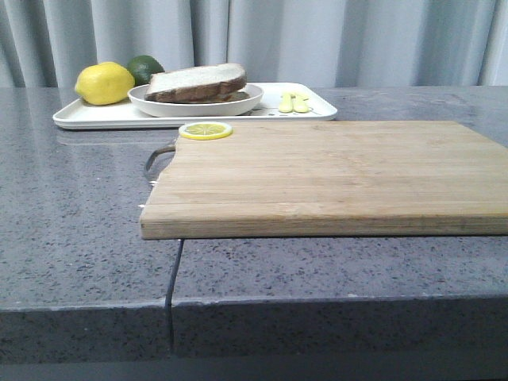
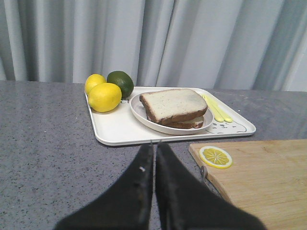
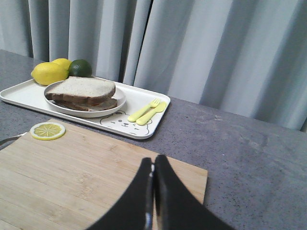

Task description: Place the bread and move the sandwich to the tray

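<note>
One sandwich [image 2: 175, 108] sits on one round white plate [image 2: 144, 116], and that plate rests on the single white tray [image 2: 117, 132] at the far side of the counter. Two lemons [image 2: 104, 97] and one lime [image 2: 121, 82] crowd the tray's corner; one yellow fork-and-knife pair [image 3: 148, 111] lies beside the plate. One lemon slice [image 1: 205, 130] sits on the wooden board's [image 1: 333, 175] corner. Left gripper [image 2: 154, 158] pinched closed, empty; right gripper [image 3: 153, 173] likewise, over the board.

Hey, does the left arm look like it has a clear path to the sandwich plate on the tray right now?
Probably yes. The left gripper, shut and empty, points at the tray, with only bare counter between. The sandwich sits on its plate, nothing on top; the lemons lie off to the side.
</note>
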Robot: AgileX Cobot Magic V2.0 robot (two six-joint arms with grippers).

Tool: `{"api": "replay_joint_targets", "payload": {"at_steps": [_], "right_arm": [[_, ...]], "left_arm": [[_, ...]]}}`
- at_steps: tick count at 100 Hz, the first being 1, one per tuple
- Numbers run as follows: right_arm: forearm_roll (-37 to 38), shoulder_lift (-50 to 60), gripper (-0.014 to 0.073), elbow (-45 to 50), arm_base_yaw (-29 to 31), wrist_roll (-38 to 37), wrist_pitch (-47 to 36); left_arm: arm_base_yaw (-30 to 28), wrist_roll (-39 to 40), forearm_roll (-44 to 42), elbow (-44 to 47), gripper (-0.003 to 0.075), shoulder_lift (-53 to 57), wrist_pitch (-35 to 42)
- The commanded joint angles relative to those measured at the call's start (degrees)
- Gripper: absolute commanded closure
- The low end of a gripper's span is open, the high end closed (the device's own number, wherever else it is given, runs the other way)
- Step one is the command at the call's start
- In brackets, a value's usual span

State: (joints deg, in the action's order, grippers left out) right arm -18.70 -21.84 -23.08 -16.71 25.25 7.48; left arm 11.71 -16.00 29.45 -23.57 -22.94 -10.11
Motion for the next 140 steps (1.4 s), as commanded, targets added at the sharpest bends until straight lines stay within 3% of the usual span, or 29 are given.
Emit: {"api": "replay_joint_targets", "payload": {"at_steps": [1,30,46,65,84,116,140], "right_arm": [[-0.3,-0.1,0.071,-1.6,0.5,-0.2,-4.7],[-0.3,-0.1,0.071,-1.6,0.5,-0.2,-4.7],[-0.3,-0.1,0.071,-1.6,0.5,-0.2,-4.7],[-0.3,-0.1,0.071,-1.6,0.5,-0.2,-4.7],[-0.3,-0.1,0.071,-1.6,0.5,-0.2,-4.7],[-0.3,-0.1,0.071,-1.6,0.5,-0.2,-4.7],[-0.3,-0.1,0.071,-1.6,0.5,-0.2,-4.7]], "left_arm": [[0.3,-0.1,0.8,-1.5,0.0739,-0.4,4.0],[0.3,-0.1,0.4,-0.8,0.0739,-0.4,4.7],[0.2,-0.1,-14.2,2.9,0.0739,2.4,5.2],[0.2,-0.1,-17.8,11.8,0.0739,10.6,9.7],[0.0,1.0,-20.4,19.0,0.0739,17.1,8.9],[-10.2,9.6,-23.3,24.2,0.0739,20.7,8.9],[-11.2,9.6,-24.3,24.6,0.0739,25.2,4.6]]}}
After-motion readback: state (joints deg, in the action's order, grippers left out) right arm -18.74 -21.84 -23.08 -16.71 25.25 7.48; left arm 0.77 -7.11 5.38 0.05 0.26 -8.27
